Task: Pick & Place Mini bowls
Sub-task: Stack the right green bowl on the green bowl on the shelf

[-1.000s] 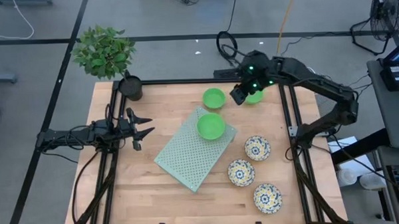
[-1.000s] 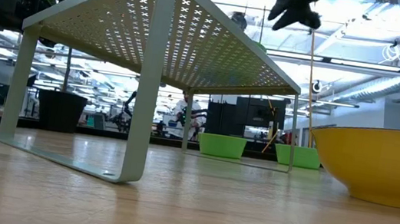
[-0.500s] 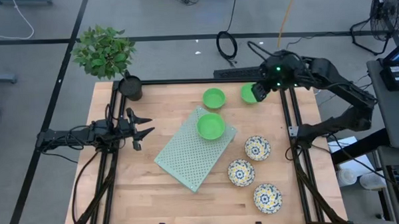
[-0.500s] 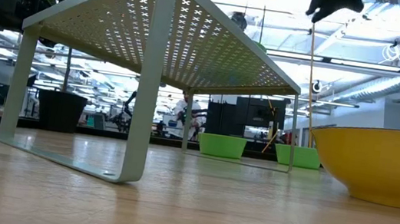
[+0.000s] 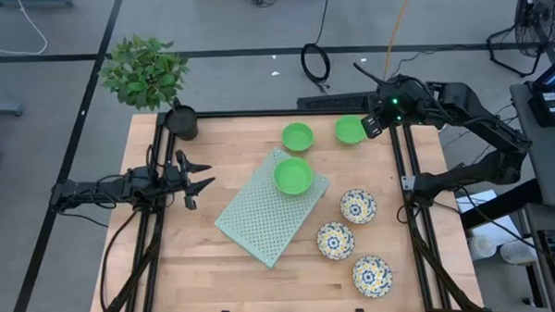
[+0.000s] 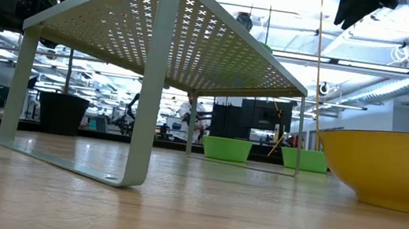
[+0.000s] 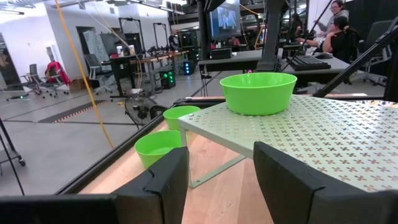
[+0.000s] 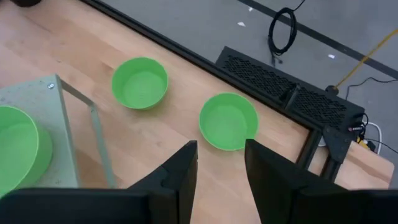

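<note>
While R jaws gape empty by table (image 5: 264, 286) edge, green bowl (image 5: 350, 129) sits clear; L jaws likewise.

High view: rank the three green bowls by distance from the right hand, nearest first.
From the right hand at the table's far right corner:
1. Green bowl on the table, right beside the hand.
2. Second green bowl on the table, farther left.
3. Green bowl on the perforated rack, toward the table's middle.
</note>
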